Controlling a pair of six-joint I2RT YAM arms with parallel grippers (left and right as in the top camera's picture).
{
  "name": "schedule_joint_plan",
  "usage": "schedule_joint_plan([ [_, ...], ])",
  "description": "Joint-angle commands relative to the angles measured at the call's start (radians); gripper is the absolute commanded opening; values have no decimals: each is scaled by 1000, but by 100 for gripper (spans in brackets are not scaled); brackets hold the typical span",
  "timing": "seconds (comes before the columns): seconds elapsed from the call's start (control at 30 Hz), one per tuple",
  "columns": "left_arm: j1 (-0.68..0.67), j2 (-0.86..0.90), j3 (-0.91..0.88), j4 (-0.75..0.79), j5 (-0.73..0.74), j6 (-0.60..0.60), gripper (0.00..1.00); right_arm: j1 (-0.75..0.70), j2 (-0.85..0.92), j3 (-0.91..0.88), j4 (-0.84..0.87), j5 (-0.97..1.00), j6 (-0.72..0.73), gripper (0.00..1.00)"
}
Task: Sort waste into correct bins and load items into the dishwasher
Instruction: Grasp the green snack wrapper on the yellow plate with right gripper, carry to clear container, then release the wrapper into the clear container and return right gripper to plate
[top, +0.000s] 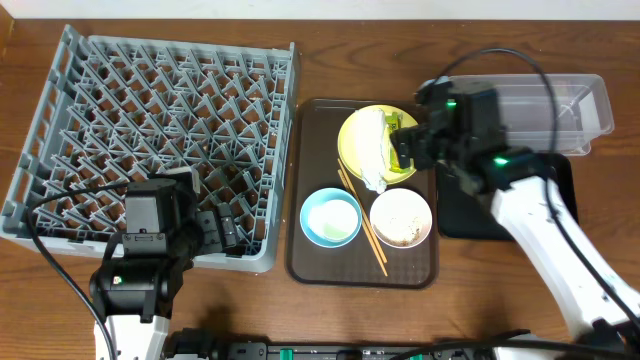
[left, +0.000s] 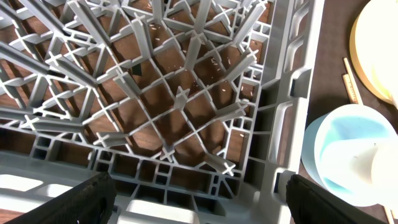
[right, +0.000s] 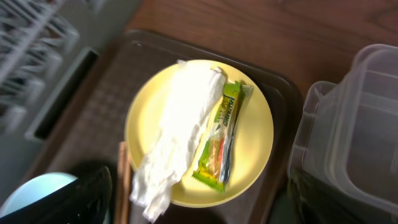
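The green-and-yellow snack wrapper (right: 221, 140) is laid on the round yellow plate (right: 255, 124), against a crumpled white paper napkin (right: 177, 130). The right gripper (right: 199, 202) is held above the plate, jaws spread wide. The left gripper (left: 202, 202), well apart from the plate, is likewise wide.

free room above yellow plate (right: 255, 118), clear tub (right: 360, 137) wall close beside it, upright pegs (left: 180, 99) filling grey rack (top: 285, 140)
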Motion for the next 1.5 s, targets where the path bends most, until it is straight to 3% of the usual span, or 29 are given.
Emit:
schedule_joint_plan([
  [0.0,2,-2,21,0,10,-2,91,39,99,25,34,155,42,83],
  [0.27,2,-2,21,1,10,-2,91,43,308,25,144,153,186,75],
  [0.5,2,-2,21,0,10,-2,91,43,428,25,162,154,230,60],
  [0.83,2,-2,21,0,10,-2,91,43,424,27,156,135,262,1],
  [1.0,2,-2,21,0,10,-2,91,4,266,30,157,196,317,1],
  [1.27,2,-2,21,0,10,-2,91,-173,112,30,127,386,642,4],
  [1.3,2,-2,21,0,10,-2,91,-193,114,30,127,386,678,9],
  [1.33,2,-2,21,0,10,-2,91,-217,121,30,134,386,730,19],
  [1.37,2,-2,21,0,10,-2,91,-239,129,30,163,383,755,39],
  [1.43,2,-2,21,0,10,-2,91,-267,140,30,241,317,708,66],
  [1.47,2,-2,21,0,10,-2,91,-277,140,30,287,235,624,70],
])
